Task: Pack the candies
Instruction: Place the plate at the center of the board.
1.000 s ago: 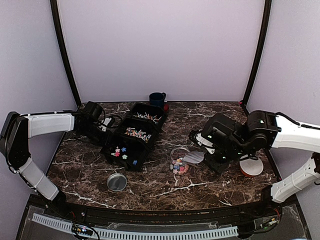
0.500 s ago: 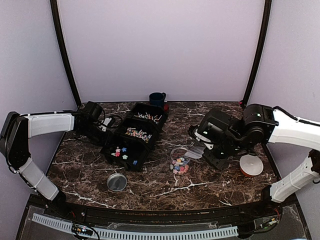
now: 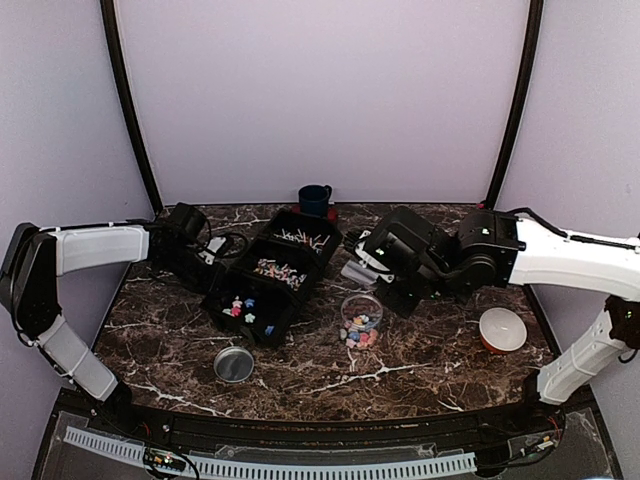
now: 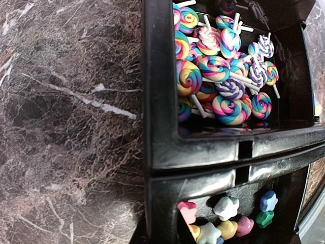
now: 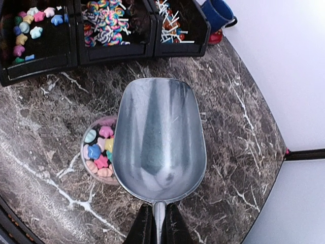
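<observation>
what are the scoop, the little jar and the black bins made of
The grey scoop looks like brushed metal: dull silvery sheen with soft streaked reflections. The small round clear jar seems to be transparent plastic or glass; its rim is see-through around the candies. The black compartment bins look like glossy moulded plastic, with shiny highlights on the rims.

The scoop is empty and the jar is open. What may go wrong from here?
1. The scoop, held by the right end effector, overlaps the open jar in the wrist view; if it is low, a swing may tip the jar and spill its candies.
2. The scoop looks wider than the jar mouth, so poured candies may land on the table.
</observation>
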